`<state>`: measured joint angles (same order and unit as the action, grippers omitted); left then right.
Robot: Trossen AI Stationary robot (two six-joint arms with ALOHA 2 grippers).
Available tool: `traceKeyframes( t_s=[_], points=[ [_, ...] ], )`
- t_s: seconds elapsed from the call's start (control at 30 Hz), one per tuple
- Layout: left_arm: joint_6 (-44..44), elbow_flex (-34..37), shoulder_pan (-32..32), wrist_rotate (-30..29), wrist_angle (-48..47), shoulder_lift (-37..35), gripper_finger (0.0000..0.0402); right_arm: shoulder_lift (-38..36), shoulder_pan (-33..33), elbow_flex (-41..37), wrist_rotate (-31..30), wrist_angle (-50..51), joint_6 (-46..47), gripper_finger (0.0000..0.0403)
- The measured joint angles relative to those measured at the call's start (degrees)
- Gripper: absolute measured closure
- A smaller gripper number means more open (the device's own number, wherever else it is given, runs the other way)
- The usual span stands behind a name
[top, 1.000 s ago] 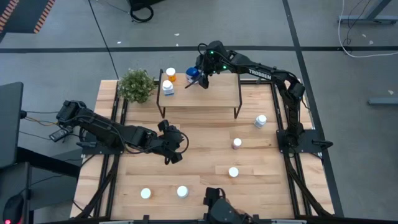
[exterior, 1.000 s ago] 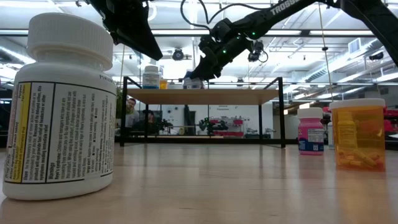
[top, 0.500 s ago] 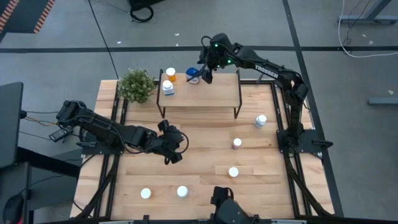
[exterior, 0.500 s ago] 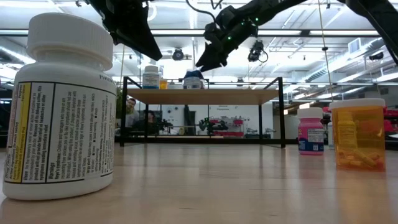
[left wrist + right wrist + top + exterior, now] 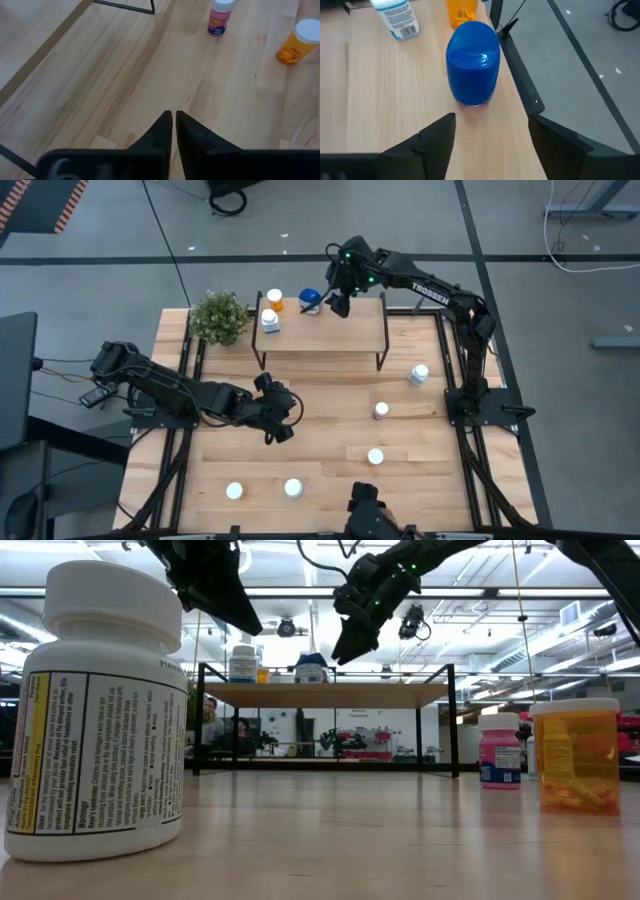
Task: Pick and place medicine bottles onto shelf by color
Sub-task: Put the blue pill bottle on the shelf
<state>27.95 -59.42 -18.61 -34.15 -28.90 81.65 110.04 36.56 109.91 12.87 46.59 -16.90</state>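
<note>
Above the back edge of the shelf (image 5: pixel 320 328) hangs the right gripper (image 5: pixel 338 302), fingers spread wide and holding nothing, the blue-lidded bottle (image 5: pixel 472 62) standing free on the board just ahead of them in the right wrist view. Placed close to that rear edge, beside an orange bottle (image 5: pixel 274 300) and a bluish-white bottle (image 5: pixel 269 320) grouped toward the plant-side end, probably so that colours sit in their own clusters with bare board kept for the rest. Seen from table height, the same gripper (image 5: pixel 350 645) poised clear above the shelf top, not touching the bottle (image 5: pixel 311 668). Judged a release already made, with room left for lifting straight away without clipping the lid. Over the open tabletop, in front of the shelf, waits the left gripper (image 5: pixel 277 418), fingers (image 5: pixel 162 134) pressed together on nothing, pointed toward a pink bottle (image 5: pixel 219 18) and an orange bottle (image 5: pixel 296 42) farther off on the wood. Still loose on the table (image 5: pixel 330 430): white-capped bottles near the right side (image 5: pixel 419 374), at mid-table (image 5: pixel 381 411) and (image 5: pixel 375 456), and two by the front edge (image 5: pixel 234 491), (image 5: pixel 293 488). Most of the sorting yet undone. Potted plant (image 5: pixel 220 316) at the corner beside the shelf, no part of the job.
</note>
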Motion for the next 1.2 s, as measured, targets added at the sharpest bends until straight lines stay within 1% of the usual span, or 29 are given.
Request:
traceKeyframes(
  t_s=[0.2,0.4,0.53,0.7,0.8,0.97,1.2],
  points=[
    [0.0,0.0,0.0,0.0,0.7,0.0,0.0366,0.0,0.0,0.0,-0.9,-0.4,-0.5,0.0194],
    [0.0,0.0,0.0,0.0,0.8,0.0,0.0377,0.0,0.0,0.0,-0.9,-1.4,0.2,0.0251],
    [0.0,0.0,0.0,0.0,0.8,0.0,0.0376,0.0,-0.3,0.0,-0.9,-1.5,0.6,0.0287],
    [0.0,0.0,0.0,0.0,0.8,0.0,0.0370,0.1,-0.7,0.0,-0.4,-1.3,1.7,0.0325],
    [0.0,0.0,0.0,0.0,0.8,0.0,0.0374,0.1,-0.8,0.0,-0.3,-1.1,1.9,0.0344],
    [-0.1,0.0,0.0,0.0,0.8,0.0,0.0384,0.1,-1.1,-1.0,-0.5,0.0,1.7,0.0365],
    [-0.1,0.0,0.0,0.0,0.8,0.0,0.0378,0.2,-1.2,-3.4,-1.2,-1.9,1.3,0.0366]
  ],
)
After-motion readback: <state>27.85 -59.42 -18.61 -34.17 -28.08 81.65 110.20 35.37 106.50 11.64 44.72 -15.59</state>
